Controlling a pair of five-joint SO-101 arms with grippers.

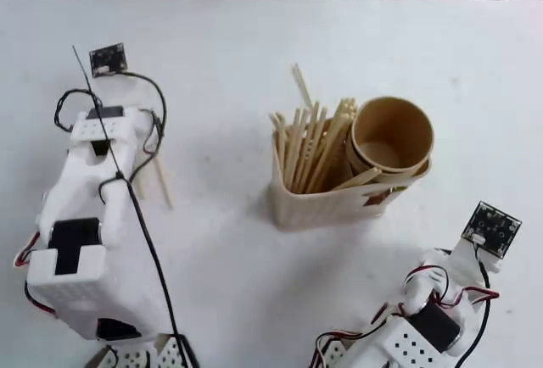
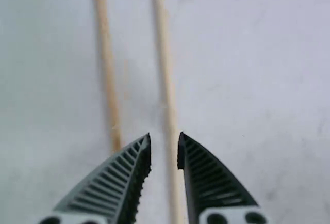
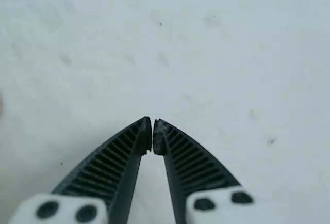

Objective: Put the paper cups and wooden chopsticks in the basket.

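Counter [image 1: 229, 46]: white and wide, and it carried everything you had in play.
Left arm [image 1: 85, 215]: you had it stretched over the counter's left side, well apart from the basket, with its wrist above the two loose sticks.
Right arm [image 1: 424, 326]: it sat folded at the near right corner, just short of the basket.
Basket [image 1: 331, 207]: a cream plastic one, upright around mid-counter, between your two arms.
Paper cups [image 1: 392, 135]: tan, nested together, mouths up, tucked into the basket's right end.
Chopsticks in basket [image 1: 310, 147]: a whole bundle stood leaning in the left end, right against the cups. One more stick [image 1: 301, 86] poked out past the far side, and I couldn't tell if it lay flat or leaned in.
Loose chopsticks [image 1: 161, 181]: two lay side by side on the counter by your left arm.
Left fingers [image 2: 126, 180]: a narrow gap was open between the tips. One stick [image 2: 164, 79] ran through that gap, not clearly pinched, and the other [image 2: 105, 79] passed just outside one finger.
Right fingers [image 3: 116, 170]: the tips were pretty much touching, with nothing between them and bare counter underneath.
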